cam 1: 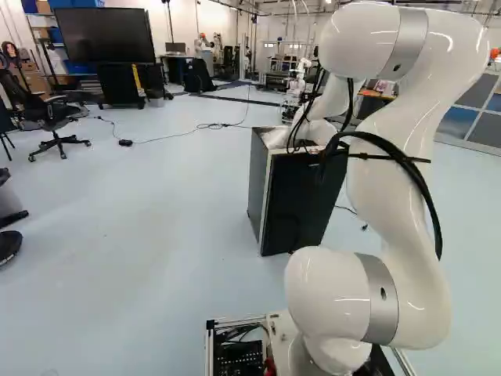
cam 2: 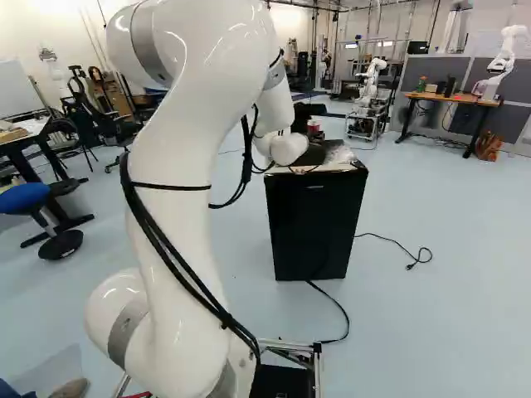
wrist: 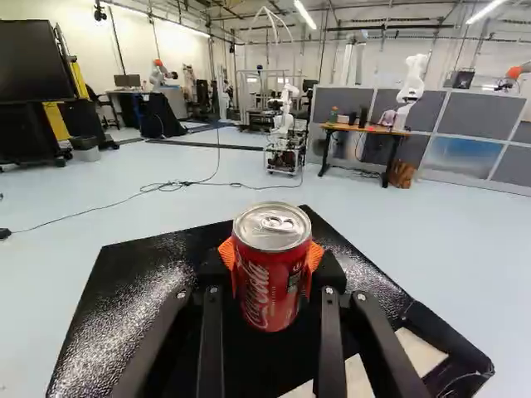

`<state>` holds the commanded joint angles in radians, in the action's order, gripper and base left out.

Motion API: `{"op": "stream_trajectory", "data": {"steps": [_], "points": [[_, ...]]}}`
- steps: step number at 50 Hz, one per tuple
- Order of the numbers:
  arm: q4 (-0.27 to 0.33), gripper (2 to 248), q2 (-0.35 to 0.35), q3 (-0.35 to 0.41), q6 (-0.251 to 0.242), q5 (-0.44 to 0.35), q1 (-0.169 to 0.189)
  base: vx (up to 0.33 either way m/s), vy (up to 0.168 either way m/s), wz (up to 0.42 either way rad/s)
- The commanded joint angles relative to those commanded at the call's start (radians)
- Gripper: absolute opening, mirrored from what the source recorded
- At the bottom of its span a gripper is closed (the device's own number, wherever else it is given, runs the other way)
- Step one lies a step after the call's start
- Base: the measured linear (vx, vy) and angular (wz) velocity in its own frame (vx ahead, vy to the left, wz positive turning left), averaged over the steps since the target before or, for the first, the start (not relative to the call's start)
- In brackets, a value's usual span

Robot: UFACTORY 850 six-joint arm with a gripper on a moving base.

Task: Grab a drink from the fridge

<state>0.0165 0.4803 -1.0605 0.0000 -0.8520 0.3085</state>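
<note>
Behind the arm's end, my gripper (cam 2: 313, 152) shows in part in the right base view, above the black fridge (cam 2: 317, 224). In the wrist view the gripper (wrist: 270, 267) is shut on an upright red drink can (wrist: 267, 286), with an orange pad on either side of it. The can's silver top faces up, and its red body also shows small in the right base view. Beneath the can and fingers lies the dark, glossy top of the fridge (wrist: 133, 303). The fridge's front looks closed. Arm and cables hide the gripper in the left base view.
Clear plastic wrapping (cam 2: 340, 155) lies on the fridge top. A power cord (cam 2: 336, 307) runs over the floor beside the fridge. Farther off stand another robot (wrist: 284, 124) on a cart, a wooden table (wrist: 365, 129), a large screen (cam 1: 104, 36) and an office chair (cam 1: 55, 117).
</note>
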Motion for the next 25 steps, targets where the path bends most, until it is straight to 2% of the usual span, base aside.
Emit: {"op": "stream_trajectory", "data": {"steps": [25], "points": [[-0.003,98,-0.118,0.152,0.000,-0.003,-0.048,0.000,0.000,0.000]]}}
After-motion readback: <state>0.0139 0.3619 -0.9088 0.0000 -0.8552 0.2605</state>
